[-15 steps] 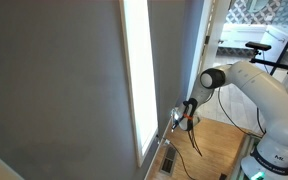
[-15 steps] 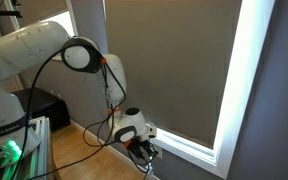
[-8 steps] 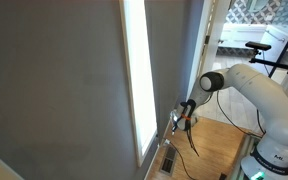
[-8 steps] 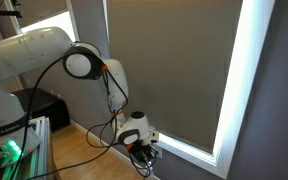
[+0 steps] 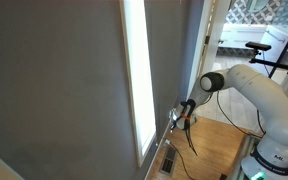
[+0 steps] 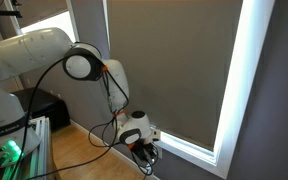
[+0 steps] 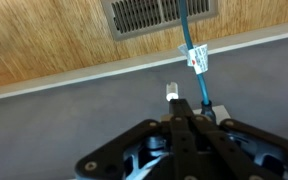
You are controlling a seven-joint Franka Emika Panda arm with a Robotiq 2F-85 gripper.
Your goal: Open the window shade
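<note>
Little has changed: the gripper [image 7: 188, 108], jaws pinched tight on the cord [image 7: 186, 28], has dipped a bit lower, yet the shade [image 6: 169, 70] still hangs fully down.

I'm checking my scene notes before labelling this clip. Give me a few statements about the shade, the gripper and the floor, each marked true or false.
1. The window shade covers most of the window. True.
2. The gripper is up near the shade's top. False: it is low, by the shade's bottom edge and the sill.
3. A floor vent shows in the wrist view. True.
4. The floor is carpeted. False: it is a wood floor.
</note>
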